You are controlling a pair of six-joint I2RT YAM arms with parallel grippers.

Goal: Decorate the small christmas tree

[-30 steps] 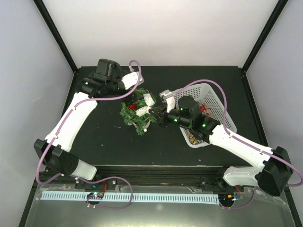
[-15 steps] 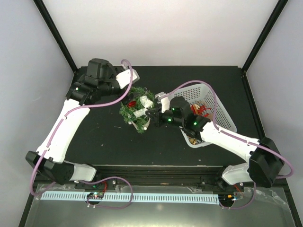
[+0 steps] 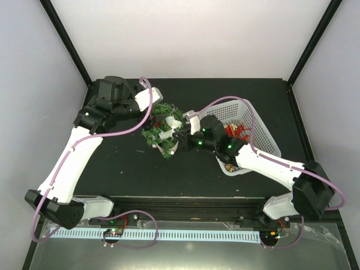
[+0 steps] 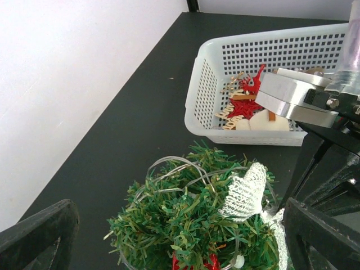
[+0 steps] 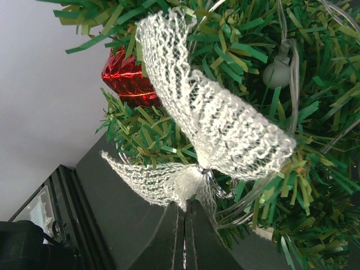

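The small christmas tree [image 3: 162, 128] stands at mid-table, bushy and dark green, with a clear light wire [image 4: 169, 166] looped over it. A red shiny ornament [image 5: 126, 76] hangs in its branches. My right gripper [image 3: 179, 137] is shut on the knot of a white mesh bow [image 5: 216, 126], holding it against the tree's right side [image 5: 292, 163]. The left gripper [image 3: 159, 106] hovers wide open just above the treetop [image 4: 185, 216], one finger [image 4: 39, 233] on each side, touching nothing.
A white perforated basket [image 3: 243, 102] sits right of the tree, holding red and tan ornaments [image 4: 244, 101]. My right arm reaches across its near corner. Black frame posts stand at the table's back corners, with white walls behind.
The left arm rose a little, its gripper staying open over the treetop. The right gripper pushed a little further left with the bow, closer into the tree.
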